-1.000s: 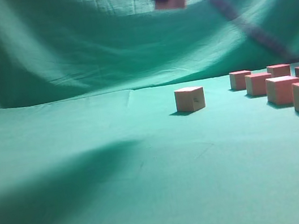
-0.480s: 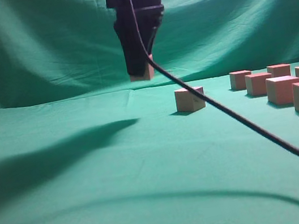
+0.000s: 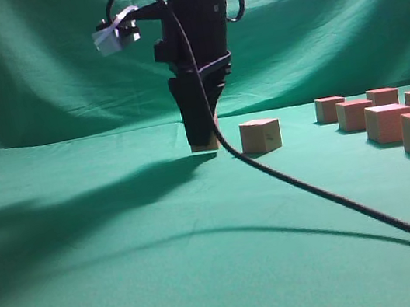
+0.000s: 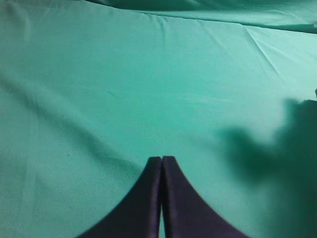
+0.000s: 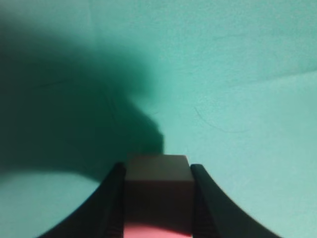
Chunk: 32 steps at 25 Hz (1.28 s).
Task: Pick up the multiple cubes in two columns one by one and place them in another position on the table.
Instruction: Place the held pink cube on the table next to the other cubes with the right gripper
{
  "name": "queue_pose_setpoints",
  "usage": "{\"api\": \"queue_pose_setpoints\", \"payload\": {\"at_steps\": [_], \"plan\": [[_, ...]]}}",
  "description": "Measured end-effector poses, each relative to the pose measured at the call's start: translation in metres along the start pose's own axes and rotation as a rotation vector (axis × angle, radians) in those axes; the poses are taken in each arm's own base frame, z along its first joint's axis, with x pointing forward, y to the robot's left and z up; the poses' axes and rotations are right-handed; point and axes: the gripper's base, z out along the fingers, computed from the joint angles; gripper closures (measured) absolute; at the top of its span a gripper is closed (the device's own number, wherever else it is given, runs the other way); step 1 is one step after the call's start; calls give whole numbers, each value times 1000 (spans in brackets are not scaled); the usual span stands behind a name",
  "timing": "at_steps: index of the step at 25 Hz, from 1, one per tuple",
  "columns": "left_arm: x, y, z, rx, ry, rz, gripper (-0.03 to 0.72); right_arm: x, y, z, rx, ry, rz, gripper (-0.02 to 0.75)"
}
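Teal cloth covers the tabletop (image 3: 95, 298), and well to the left of our right hand it lies bare under a long shadow. Our left hand (image 4: 162, 163) is out of the exterior view; its wrist view shows the two fingers pressed flat together with nothing between them, hanging over bare cloth.

At the centre, our right hand (image 3: 204, 142) points straight down with one cube (image 5: 157, 191) pinched between its fingers. In the exterior view only the cube's bottom edge peeks out below the fingertips, at or just above the cloth; we cannot tell whether it is touching. Our judgement is that this cube is about to be set down and not yet released.

Just to the right of that hand sits a lone cube (image 3: 260, 135), apart from the rest. We judge it as already placed in the new spot, so the carried one would be the second there.

Farther right, well apart from the hand, the two columns (image 3: 384, 117) run back toward the backdrop. Six cubes show there, and the frame edge may hide more. So we reckon the job is early: one moved, one in hand, at least six left to fetch one at a time.
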Motion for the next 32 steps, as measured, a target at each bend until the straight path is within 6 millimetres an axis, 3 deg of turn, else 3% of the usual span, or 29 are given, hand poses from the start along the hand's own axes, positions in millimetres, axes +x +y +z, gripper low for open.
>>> {"api": "queue_pose_setpoints", "payload": {"at_steps": [4, 23, 30, 32], "plan": [[0, 0, 0, 0, 0, 0, 688, 1, 1, 8, -8, 11, -3, 482], [0, 0, 0, 0, 0, 0, 688, 2, -2, 8, 17, 29, -24, 482], [0, 0, 0, 0, 0, 0, 688, 3, -2, 7, 22, 34, 51, 179], [0, 0, 0, 0, 0, 0, 688, 1, -4, 4, 30, 32, 87, 163]]}}
